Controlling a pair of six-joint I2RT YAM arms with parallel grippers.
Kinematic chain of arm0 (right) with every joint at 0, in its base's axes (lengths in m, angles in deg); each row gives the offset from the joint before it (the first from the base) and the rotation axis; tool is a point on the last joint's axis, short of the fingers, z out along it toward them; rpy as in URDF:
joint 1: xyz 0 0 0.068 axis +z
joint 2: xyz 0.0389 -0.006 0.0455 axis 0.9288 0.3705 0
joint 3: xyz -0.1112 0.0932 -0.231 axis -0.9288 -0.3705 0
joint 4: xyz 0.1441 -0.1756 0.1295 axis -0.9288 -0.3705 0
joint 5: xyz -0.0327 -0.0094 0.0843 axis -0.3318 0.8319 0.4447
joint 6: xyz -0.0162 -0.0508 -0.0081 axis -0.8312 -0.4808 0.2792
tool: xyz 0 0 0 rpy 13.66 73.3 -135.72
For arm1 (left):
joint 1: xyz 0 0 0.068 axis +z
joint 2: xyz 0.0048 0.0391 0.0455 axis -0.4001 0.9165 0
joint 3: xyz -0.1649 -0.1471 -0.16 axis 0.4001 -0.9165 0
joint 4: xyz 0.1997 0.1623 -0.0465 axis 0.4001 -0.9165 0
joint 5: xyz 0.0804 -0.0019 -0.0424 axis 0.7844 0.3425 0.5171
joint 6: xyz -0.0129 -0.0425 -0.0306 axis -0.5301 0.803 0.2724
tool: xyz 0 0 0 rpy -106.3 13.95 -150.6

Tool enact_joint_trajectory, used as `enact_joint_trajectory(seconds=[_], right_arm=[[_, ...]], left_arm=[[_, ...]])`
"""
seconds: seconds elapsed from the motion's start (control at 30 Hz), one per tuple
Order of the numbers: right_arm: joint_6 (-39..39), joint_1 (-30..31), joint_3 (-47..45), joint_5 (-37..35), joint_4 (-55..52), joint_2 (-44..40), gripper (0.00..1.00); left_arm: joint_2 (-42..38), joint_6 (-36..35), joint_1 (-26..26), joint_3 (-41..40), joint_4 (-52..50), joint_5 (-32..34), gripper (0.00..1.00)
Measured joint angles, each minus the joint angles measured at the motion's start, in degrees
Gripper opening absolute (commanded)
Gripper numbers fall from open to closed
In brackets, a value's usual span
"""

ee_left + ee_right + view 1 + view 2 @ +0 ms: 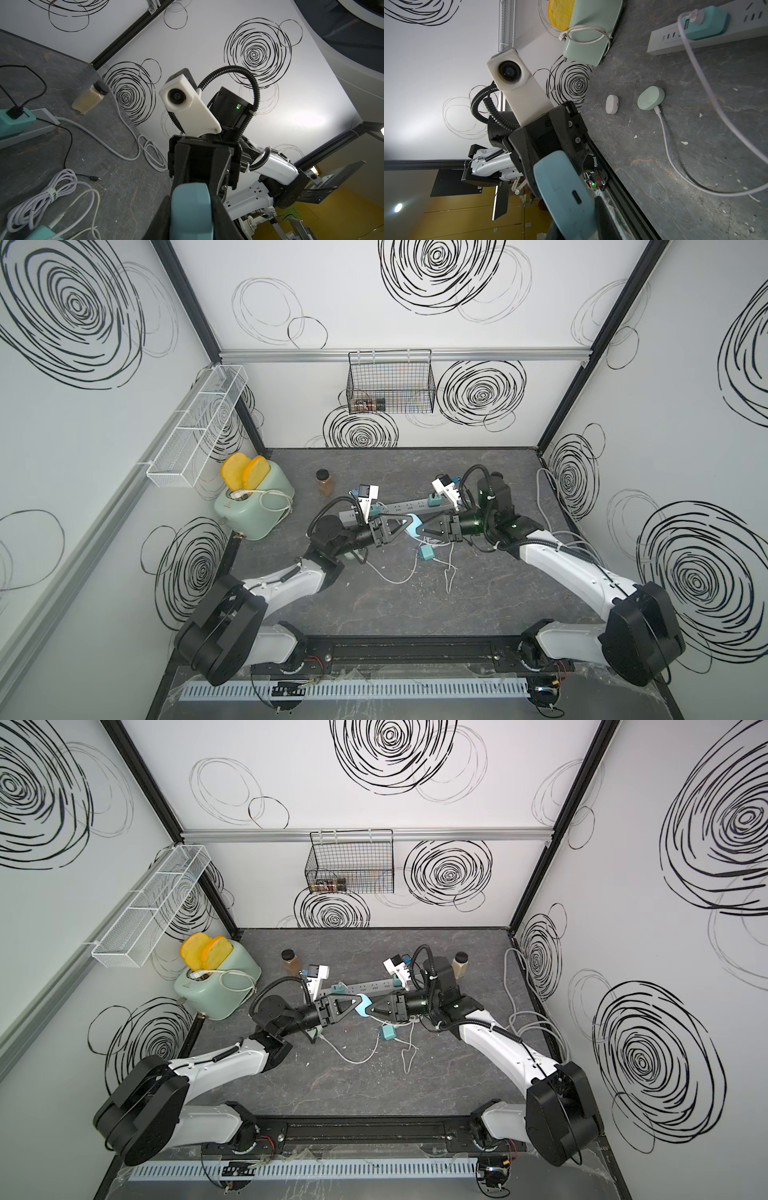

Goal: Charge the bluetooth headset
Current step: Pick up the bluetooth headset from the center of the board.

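Observation:
The bluetooth headset is a light blue rounded case (411, 526) (362, 1006), held in the air over the middle of the table. My left gripper (405, 526) (191, 218) is shut on it from the left, a finger on each flat side. From the right, my right gripper (419, 529) (575, 220) has closed on its other end. The case's dark charging port (576, 197) faces the right wrist camera. A black cable's free plug (94, 178) lies on the table. It runs from a teal adapter (14, 122) on the grey power strip (399, 508).
A teal charger with white cable (426, 552) lies below the grippers. A mint case on a white cable (651, 97) and a small white case (612, 104) lie near the left arm. A toaster (253, 506) and two jars (324, 482) (459, 963) stand behind.

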State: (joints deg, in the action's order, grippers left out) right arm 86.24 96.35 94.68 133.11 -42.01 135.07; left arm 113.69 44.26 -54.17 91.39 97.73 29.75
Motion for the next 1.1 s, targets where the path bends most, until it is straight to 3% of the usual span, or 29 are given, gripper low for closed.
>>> enact_joint_trajectory(seconds=[0.43, 0.7, 0.73, 0.87, 0.93, 1.1], right_arm=[[8.2, -0.3, -2.2, -1.2, 10.7, 0.1, 0.17], [10.0, -1.0, -2.6, -1.1, 12.9, 0.2, 0.18], [10.2, -1.0, -2.7, -1.0, 13.2, 0.2, 0.21], [10.4, -1.1, -3.2, -0.8, 13.8, 0.2, 0.53], [10.3, -1.9, -3.3, -1.2, 13.4, 0.2, 0.64], [6.7, -6.8, -3.1, -6.5, 5.3, 0.0, 0.69]], left_arm=[[1.8, 0.3, -0.7, 1.8, -0.2, 0.3, 0.41], [1.9, 0.5, -0.8, 2.4, -0.1, 0.2, 0.28], [1.9, 0.7, -0.8, 2.4, -0.1, 0.2, 0.26], [2.0, 0.8, -0.4, 2.4, -0.2, 0.2, 0.21], [2.0, 0.8, 0.3, 2.3, -0.1, 0.1, 0.20], [2.0, -0.4, 3.4, 0.6, 0.2, -0.2, 0.20]])
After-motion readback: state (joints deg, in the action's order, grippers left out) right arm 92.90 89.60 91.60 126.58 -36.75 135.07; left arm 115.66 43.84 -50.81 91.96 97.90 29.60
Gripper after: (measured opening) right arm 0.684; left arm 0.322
